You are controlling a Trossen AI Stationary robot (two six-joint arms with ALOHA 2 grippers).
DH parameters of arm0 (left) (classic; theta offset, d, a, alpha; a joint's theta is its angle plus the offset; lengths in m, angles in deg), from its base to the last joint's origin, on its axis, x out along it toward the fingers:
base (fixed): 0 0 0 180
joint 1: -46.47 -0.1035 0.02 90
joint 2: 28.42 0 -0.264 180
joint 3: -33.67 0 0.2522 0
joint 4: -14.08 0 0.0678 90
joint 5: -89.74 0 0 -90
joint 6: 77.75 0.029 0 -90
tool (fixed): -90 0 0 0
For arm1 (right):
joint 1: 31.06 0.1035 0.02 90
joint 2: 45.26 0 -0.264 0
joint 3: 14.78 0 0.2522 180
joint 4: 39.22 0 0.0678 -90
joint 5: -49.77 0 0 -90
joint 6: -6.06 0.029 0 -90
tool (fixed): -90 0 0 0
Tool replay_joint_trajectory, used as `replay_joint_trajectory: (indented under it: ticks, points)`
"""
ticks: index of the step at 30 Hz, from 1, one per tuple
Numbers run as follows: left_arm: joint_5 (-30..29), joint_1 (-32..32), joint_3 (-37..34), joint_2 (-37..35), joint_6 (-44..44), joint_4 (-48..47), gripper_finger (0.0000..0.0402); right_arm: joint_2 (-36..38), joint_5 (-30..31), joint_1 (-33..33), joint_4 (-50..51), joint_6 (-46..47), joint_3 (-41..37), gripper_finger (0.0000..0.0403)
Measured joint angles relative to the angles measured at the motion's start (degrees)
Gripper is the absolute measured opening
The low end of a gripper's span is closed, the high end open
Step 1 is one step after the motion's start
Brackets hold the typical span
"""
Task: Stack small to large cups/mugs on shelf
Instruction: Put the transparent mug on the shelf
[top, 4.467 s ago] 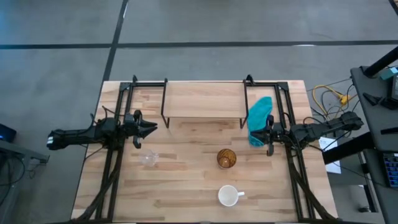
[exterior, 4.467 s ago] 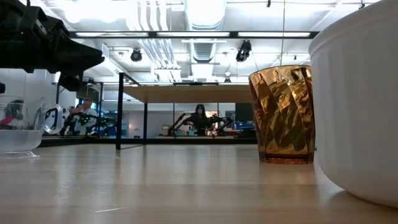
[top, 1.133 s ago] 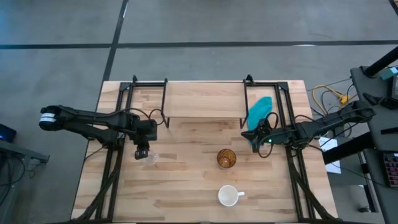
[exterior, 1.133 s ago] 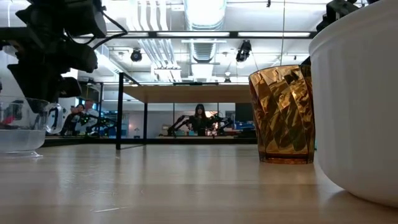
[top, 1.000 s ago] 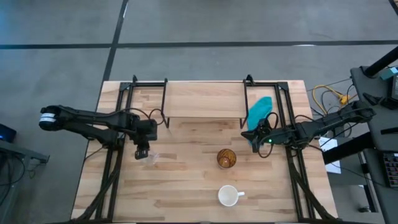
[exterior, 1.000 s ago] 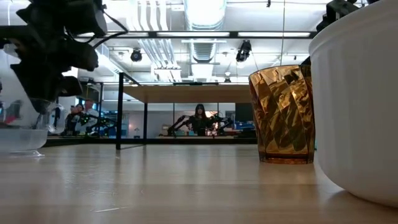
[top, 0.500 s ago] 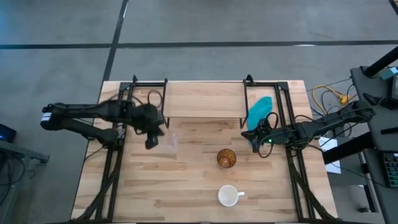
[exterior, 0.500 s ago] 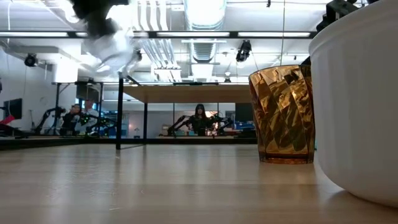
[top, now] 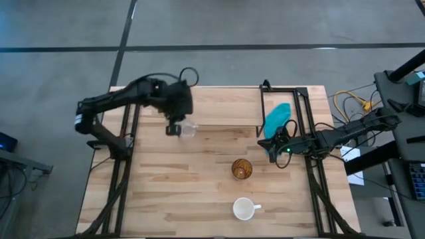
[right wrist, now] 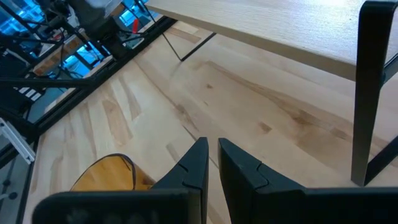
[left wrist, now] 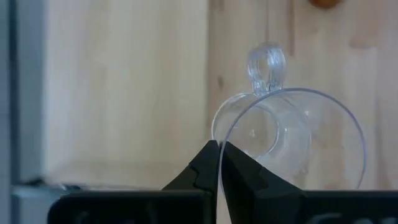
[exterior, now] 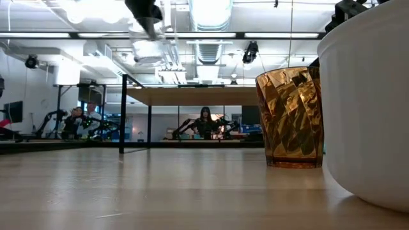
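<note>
In the high view my left gripper (top: 174, 127) is over the left front corner of the shelf (top: 216, 106) and is shut on the small clear glass cup (top: 188, 128). In the low view the cup (exterior: 151, 52) is raised above the level of the shelf plank (exterior: 192, 96). The amber tumbler (top: 242, 168) and the white mug (top: 245, 209) stand upright on the tabletop. My right gripper (top: 271, 150) waits shut above the table, to the right of the tumbler and near the shelf's right legs. My left gripper pinches the clear cup's rim (left wrist: 219, 138), about a quarter turn round from its handle (left wrist: 267, 59), with one finger inside the cup and one outside. The fingers come from above, pointing down. The cup hangs below them, lifted clear of the table and the shelf.
A teal cloth (top: 277, 122) lies by the shelf's right end, just beyond my right gripper. Black frame rails run along both sides of the table (top: 199, 192). In the right wrist view the tumbler (right wrist: 109, 175) is near the fingers and the shelf plank (right wrist: 280, 25) is ahead.
My left gripper, shut on the clear cup, has lifted it off the table and carried it up, toward the far edge and to the right, to the shelf's left front corner. The arm has swung round with it. My right arm has shifted a little and turned its gripper.
</note>
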Motion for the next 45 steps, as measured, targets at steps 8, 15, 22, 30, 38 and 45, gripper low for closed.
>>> replay_joint_trajectory:
  ticks: [8,15,22,30,38,45]
  points:
    - [0.04,-5.70,11.95,6.30,13.65,-1.55,0.0000,0.00,0.01,0.00,0.03,0.00,-0.01,0.0031]
    - [1.34,-11.79,14.29,8.78,20.83,-7.10,0.0000,0.00,0.03,0.00,0.36,-0.70,-0.01,0.0031]
    - [8.84,-16.82,13.87,9.68,24.00,-7.03,0.0000,0.00,0.10,0.00,0.43,-2.84,-0.01,0.0031]
    - [9.59,-19.74,13.57,12.72,27.47,-6.97,0.0000,0.00,0.10,0.00,0.43,-2.86,-0.01,0.0031]
    - [9.66,-20.09,13.53,16.54,28.82,-6.79,0.0000,0.00,0.08,0.00,0.40,-2.84,-0.02,0.0031]
    - [9.66,-20.13,13.53,17.17,29.07,-6.77,0.0000,0.00,0.08,0.00,0.40,-2.84,-0.01,0.0031]
